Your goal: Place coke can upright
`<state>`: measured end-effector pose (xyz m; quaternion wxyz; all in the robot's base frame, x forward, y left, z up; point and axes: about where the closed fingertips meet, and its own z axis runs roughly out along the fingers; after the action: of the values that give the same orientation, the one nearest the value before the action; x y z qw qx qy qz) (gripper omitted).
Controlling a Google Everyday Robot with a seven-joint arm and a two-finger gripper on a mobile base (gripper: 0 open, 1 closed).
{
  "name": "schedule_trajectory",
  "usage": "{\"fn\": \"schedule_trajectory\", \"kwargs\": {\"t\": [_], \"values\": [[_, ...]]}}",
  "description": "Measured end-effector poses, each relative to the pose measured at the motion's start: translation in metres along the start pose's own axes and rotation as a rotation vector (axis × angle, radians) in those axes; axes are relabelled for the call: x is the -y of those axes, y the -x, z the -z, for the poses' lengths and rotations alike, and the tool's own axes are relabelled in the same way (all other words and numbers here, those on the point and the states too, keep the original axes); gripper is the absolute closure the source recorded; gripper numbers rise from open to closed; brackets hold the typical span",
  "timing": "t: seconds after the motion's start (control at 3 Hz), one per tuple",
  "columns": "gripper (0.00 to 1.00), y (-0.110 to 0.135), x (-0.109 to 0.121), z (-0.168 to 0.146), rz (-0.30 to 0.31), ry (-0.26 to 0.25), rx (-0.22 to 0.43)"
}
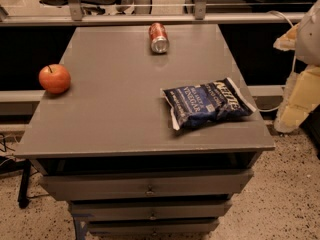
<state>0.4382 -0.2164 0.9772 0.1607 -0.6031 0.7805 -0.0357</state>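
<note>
Now the coke can [159, 37] lay on its side at twelve o'clock on the grey table [115, 119], silver end facing the camera, well apart from the apple [54, 78] at nine and the chip bag [207, 104] at four. Off the table at three o'clock hung the gripper [300, 96], fully open.

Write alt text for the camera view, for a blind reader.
A coke can lies on its side near the far edge of a grey table, an apple at left, a blue chip bag at right. The gripper is beyond the table's right edge.
</note>
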Motion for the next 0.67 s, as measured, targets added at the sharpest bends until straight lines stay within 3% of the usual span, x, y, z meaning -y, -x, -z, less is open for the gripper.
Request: {"fn": "schedule_trajectory", "kwargs": {"t": [0.67], "values": [[0.00, 0.0085, 0.0085, -0.0035, -0.016, 0.006, 0.031]]}}
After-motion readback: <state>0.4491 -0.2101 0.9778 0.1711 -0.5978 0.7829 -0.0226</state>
